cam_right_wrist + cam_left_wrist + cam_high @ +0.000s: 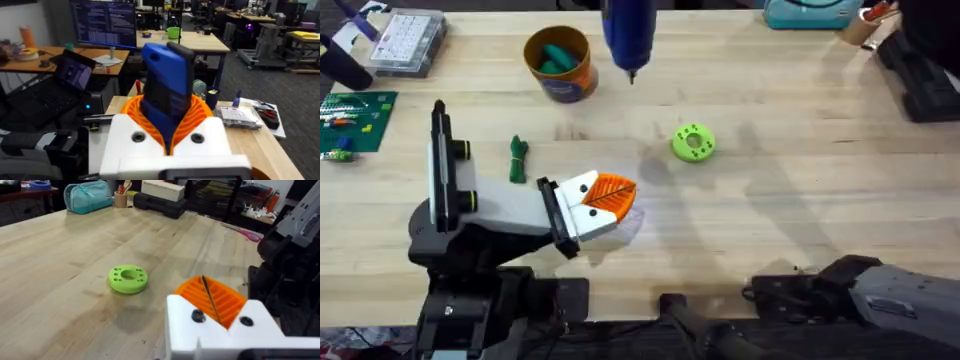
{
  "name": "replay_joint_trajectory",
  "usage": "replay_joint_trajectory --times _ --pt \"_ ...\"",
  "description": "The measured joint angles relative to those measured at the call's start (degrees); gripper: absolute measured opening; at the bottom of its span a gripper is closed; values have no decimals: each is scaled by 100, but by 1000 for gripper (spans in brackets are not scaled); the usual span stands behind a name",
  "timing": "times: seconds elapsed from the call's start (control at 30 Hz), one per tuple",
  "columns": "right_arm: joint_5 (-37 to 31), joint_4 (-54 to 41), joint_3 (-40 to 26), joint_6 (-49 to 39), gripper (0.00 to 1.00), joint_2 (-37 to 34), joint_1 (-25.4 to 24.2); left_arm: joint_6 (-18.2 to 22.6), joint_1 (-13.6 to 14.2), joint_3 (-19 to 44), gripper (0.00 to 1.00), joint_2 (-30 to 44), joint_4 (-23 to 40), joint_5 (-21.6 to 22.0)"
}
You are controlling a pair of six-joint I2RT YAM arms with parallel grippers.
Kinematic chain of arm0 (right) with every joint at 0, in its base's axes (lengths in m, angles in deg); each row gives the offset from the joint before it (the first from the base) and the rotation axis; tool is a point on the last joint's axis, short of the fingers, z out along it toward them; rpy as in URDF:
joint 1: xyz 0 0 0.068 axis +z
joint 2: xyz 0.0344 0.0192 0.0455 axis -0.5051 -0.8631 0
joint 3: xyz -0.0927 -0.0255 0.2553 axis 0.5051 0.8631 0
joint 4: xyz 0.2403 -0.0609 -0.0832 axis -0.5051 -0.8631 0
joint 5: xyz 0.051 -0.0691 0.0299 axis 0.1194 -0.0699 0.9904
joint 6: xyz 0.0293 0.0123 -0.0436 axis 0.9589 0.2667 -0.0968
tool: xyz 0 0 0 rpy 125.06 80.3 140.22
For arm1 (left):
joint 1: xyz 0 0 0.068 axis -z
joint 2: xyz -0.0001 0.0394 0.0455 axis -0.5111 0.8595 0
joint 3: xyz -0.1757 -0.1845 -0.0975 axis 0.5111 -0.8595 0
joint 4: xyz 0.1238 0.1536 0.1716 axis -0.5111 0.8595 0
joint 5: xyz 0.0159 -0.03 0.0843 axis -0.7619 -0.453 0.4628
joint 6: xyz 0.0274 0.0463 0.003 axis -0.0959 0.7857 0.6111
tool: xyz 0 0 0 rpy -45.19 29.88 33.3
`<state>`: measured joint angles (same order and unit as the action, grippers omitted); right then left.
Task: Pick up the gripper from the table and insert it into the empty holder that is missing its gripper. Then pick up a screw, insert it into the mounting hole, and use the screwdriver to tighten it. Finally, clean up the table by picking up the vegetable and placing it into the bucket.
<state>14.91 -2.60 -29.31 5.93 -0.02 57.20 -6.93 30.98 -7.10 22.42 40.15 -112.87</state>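
The left gripper [610, 200] hovered low over the counter [800, 170], fingers [210, 297] pressed together on nothing, the vegetable [518, 158] lying just beside them. Farther off, past the bucket [560, 62], the right gripper [167, 127] had its fingers clamped on the screwdriver [628, 30].

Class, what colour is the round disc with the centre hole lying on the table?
Lime green disc, clearest in the left wrist view.

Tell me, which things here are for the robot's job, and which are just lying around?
For the job: screwdriver, vegetable, bucket, table.
Just lying about: lime-green disc, clear compartment box, teal pouch.
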Motion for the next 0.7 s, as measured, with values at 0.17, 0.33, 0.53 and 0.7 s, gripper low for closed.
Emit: replay_joint_trajectory --times 0.17,0.33,0.53,0.7 --pt "5 201 74 -14 27 -11 193 0 0 0 6 -1 0 0" --pt "51 326 101 -11 27 -12 431 0 1 0 6 -1 0 0" --pt "75 330 159 -9 27 -23 588 0 0 0 6 -1 0 0" --pt "83 406 188 -9 27 -24 719 0 1 0 6 0 0 2"
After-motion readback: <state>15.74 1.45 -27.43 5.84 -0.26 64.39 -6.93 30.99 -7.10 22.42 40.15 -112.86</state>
